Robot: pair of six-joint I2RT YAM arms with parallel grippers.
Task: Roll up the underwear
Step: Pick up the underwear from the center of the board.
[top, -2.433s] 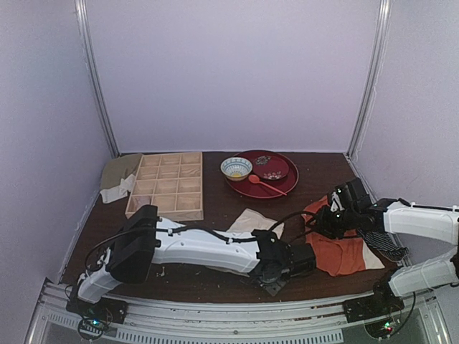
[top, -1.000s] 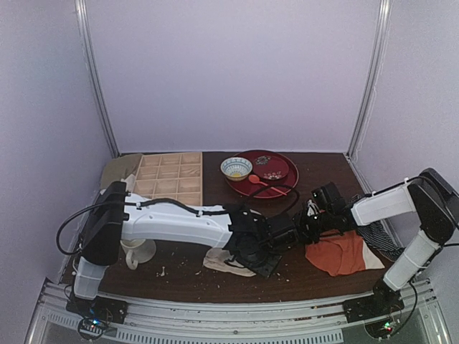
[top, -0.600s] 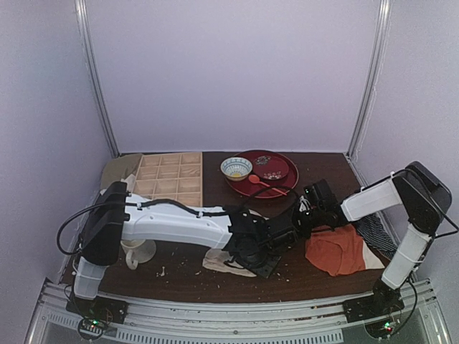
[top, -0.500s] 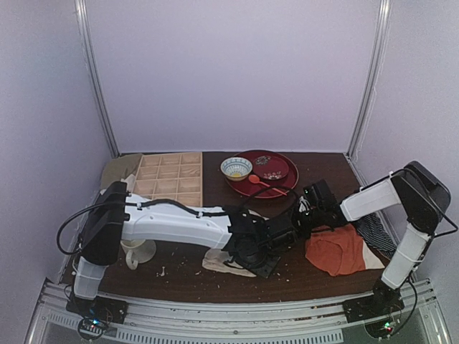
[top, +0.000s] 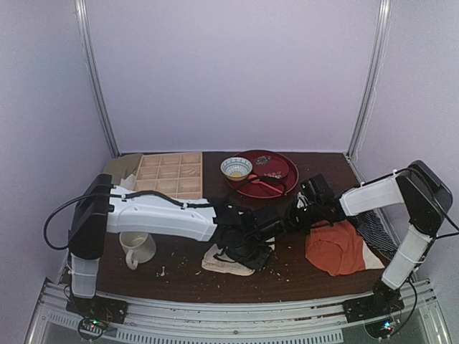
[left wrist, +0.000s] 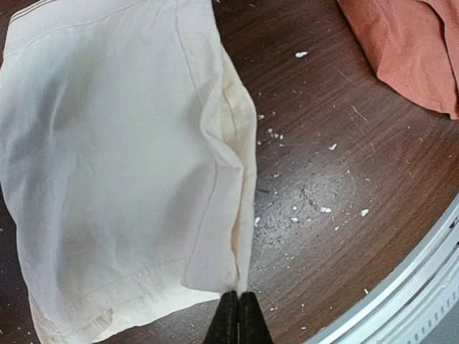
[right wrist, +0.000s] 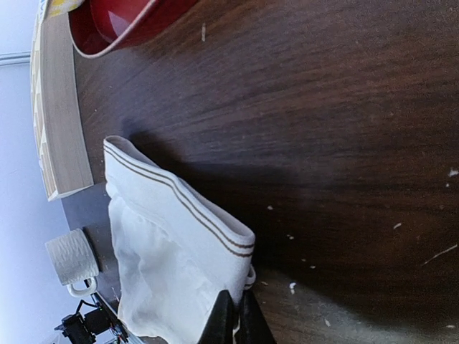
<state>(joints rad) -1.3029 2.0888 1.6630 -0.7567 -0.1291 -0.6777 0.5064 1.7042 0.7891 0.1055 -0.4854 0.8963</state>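
both arms have closed in on the middle of the table since the earlier frames. the right arm has reached across from 3 o'clock and its claw has snapped shut within the last second, while the left arm has swung back and bared a mug [top: 136,247] at 8 o'clock.

the cream underwear [top: 228,259] lies rumpled near the front edge, at about 6 o'clock on the table [top: 301,276], apart from the orange cloth [top: 337,247] at 4 o'clock. the left claw [left wrist: 237,319] is fully closed, its tips meeting at a bottom corner of the leg hem and seemingly pinching it. the right claw [right wrist: 233,315] is likewise closed, with the striped waistband running down into its tips.

two pinches at the two ends of one side look meant to carry that side leftward over the rest of the cloth so it can be rolled from one end — no roll is begun yet, and the fabric is folded over on itself. such thin cloth could slip from either pinch if the arms pull unevenly.

a wooden divided tray [top: 168,175] sits at 11 o'clock, with a red plate [top: 276,188] and a bowl [top: 236,168] at about 12 to 1 o'clock — all well out of the way. crumbs dot the dark wood.
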